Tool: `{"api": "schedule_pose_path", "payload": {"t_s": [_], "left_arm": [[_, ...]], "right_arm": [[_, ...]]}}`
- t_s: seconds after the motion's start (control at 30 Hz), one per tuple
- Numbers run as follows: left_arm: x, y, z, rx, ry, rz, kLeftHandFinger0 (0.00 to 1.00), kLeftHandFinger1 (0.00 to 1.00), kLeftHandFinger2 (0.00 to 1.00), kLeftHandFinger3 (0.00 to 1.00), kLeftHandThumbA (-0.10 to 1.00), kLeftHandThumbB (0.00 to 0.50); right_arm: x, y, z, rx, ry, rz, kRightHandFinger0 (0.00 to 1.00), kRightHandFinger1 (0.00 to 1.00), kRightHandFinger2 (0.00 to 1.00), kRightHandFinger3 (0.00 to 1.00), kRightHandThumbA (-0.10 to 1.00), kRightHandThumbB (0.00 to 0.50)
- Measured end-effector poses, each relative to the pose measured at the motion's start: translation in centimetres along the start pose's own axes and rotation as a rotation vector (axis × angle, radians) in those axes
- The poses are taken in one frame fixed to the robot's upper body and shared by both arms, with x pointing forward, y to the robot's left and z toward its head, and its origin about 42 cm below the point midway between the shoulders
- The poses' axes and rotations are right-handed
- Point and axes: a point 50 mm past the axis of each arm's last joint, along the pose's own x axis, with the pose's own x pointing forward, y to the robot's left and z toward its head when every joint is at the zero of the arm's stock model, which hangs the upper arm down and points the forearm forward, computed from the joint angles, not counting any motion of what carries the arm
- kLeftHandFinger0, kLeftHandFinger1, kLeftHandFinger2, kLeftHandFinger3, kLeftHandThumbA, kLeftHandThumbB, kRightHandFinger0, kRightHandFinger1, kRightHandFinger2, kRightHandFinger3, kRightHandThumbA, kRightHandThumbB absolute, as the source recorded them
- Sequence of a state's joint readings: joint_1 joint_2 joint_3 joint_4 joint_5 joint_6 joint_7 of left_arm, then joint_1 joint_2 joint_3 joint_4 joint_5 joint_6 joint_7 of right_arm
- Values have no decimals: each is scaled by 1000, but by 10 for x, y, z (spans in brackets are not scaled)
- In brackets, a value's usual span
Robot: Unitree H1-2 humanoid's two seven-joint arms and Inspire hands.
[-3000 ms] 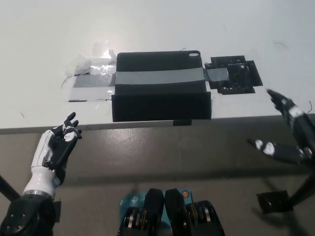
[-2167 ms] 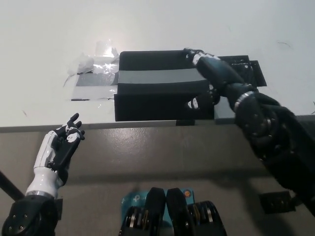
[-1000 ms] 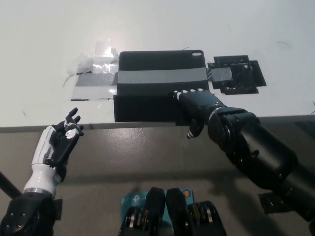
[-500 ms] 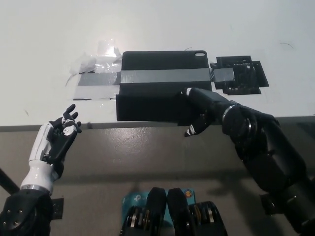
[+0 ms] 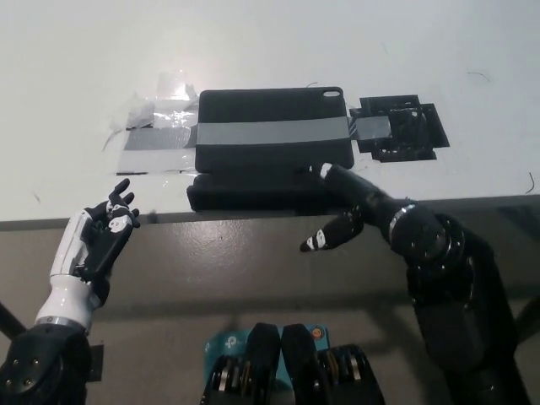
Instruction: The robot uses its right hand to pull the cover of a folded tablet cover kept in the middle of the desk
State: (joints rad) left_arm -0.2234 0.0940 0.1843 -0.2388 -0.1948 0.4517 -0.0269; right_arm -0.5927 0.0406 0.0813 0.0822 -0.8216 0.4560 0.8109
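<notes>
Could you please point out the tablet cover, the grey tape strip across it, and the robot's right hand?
tablet cover (image 5: 270,103), head view, on its upper black panel.
grey tape strip (image 5: 270,132), head view, mid-strip.
right hand (image 5: 346,207), head view, middle of the hand.

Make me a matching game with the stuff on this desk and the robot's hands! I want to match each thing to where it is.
Things:
1. black folded tablet cover
2. grey tape strip
3. white left hand
4. black right hand

Places:
A. at the lower left, off the desk, fingers apart
B. at the near right corner of the cover, by the desk edge
C. in the middle of the white desk
D. lying across the top of the cover

Pairs: 1-C, 2-D, 3-A, 4-B
</notes>
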Motion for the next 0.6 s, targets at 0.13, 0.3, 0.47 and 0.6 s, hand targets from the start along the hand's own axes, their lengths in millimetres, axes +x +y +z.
{"api": "schedule_pose_path", "payload": {"t_s": [0.13, 0.3, 0.47, 0.6], "left_arm": [[0, 0, 0, 2, 0, 0, 1000, 1000, 1000, 1000, 1000, 0], [1, 3, 2, 11, -4, 1, 1000, 1000, 1000, 1000, 1000, 0], [2, 3, 4, 14, -9, -2, 1000, 1000, 1000, 1000, 1000, 0], [3, 3, 5, 18, -12, -2, 1000, 1000, 1000, 1000, 1000, 0]], "right_arm": [[-2, 35, -20, 99, 52, 104, 1000, 961, 987, 1000, 1000, 500], [-11, 62, -42, 251, 107, 176, 1000, 948, 939, 1000, 1000, 495], [-36, 54, -62, 339, 128, 149, 1000, 952, 965, 1000, 881, 409], [-81, 25, -74, 388, 75, 18, 1000, 1000, 1000, 1000, 670, 172]]}}
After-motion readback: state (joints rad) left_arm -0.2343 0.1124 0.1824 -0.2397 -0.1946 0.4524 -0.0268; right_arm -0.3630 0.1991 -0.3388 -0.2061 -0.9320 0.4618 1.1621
